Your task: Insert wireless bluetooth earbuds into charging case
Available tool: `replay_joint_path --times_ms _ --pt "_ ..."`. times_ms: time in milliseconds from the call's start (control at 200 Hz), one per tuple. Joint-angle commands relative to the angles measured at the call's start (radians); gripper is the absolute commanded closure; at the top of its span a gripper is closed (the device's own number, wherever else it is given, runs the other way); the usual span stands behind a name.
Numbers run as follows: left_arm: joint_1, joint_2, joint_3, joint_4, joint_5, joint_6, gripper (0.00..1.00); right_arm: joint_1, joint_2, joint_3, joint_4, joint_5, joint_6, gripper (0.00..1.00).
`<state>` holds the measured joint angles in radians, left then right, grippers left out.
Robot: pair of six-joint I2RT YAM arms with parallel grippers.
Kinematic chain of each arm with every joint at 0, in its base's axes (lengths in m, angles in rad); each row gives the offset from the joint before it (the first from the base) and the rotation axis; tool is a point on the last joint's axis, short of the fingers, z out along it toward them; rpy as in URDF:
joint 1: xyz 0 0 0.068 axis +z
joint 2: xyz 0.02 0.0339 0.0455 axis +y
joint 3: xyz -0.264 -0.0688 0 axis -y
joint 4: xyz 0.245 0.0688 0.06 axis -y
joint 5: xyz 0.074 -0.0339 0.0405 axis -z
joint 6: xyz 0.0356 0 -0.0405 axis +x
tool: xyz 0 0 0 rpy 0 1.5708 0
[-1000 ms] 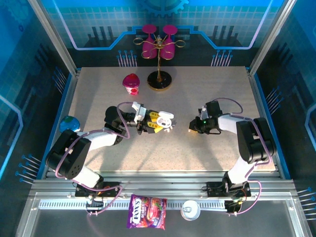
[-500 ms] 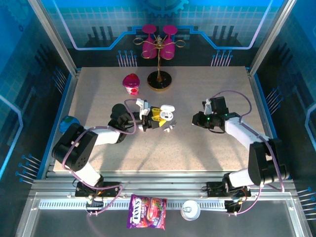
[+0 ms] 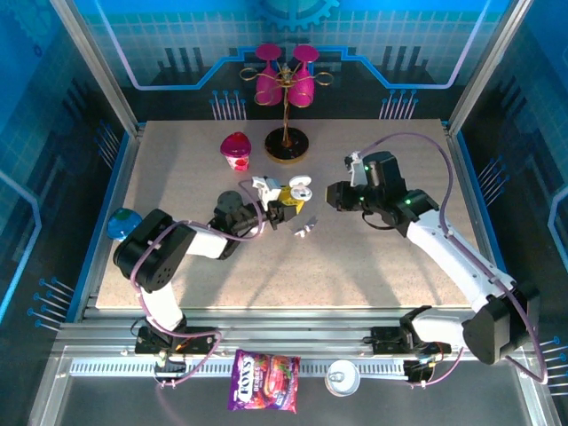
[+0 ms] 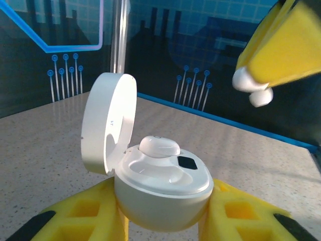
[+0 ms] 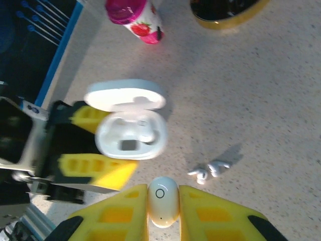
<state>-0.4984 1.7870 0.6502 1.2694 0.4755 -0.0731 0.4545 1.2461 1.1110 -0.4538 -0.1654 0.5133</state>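
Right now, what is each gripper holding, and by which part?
Left gripper clamps the open charging case by its lower body; right gripper pinches one earbud by its sides.

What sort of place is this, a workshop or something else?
Likely a robot test booth: left arm and right arm bolted at the edge of a table, blue circuit-print panels around, props like a pink cup and candy bag.

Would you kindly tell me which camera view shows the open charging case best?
The left wrist view: the charging case sits close and sharp, lid up, one earbud seated inside. The right wrist view shows it from above, somewhat blurred; the top view shows it small and far.
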Motion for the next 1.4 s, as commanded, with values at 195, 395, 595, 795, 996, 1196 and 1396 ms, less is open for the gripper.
replay_joint_path --times_ms 195,395,595,795,996,1196,1396 --pt "-0.068 0.023 -0.027 0.075 -0.175 0.036 0.80 0.102 0.097 0.116 0.024 0.028 -0.015 0.82" --pt "-0.104 0.037 -0.022 0.120 -0.215 0.014 0.80 0.130 0.155 0.136 0.050 0.023 -0.018 0.81" --pt "-0.124 0.043 -0.015 0.131 -0.228 0.001 0.80 0.129 0.191 0.128 0.066 0.038 -0.025 0.82" --pt "-0.128 0.024 -0.025 0.131 -0.235 0.006 0.80 0.113 0.210 0.099 0.081 0.052 -0.022 0.82" --pt "-0.129 0.025 -0.024 0.129 -0.239 0.012 0.80 0.111 0.196 0.090 0.083 0.076 -0.025 0.81" --pt "-0.127 0.029 -0.024 0.130 -0.239 0.016 0.80 0.099 0.174 0.075 0.074 0.095 -0.027 0.82" --pt "-0.126 0.022 -0.026 0.129 -0.242 0.013 0.80 0.096 0.193 0.067 0.081 0.058 -0.022 0.81"
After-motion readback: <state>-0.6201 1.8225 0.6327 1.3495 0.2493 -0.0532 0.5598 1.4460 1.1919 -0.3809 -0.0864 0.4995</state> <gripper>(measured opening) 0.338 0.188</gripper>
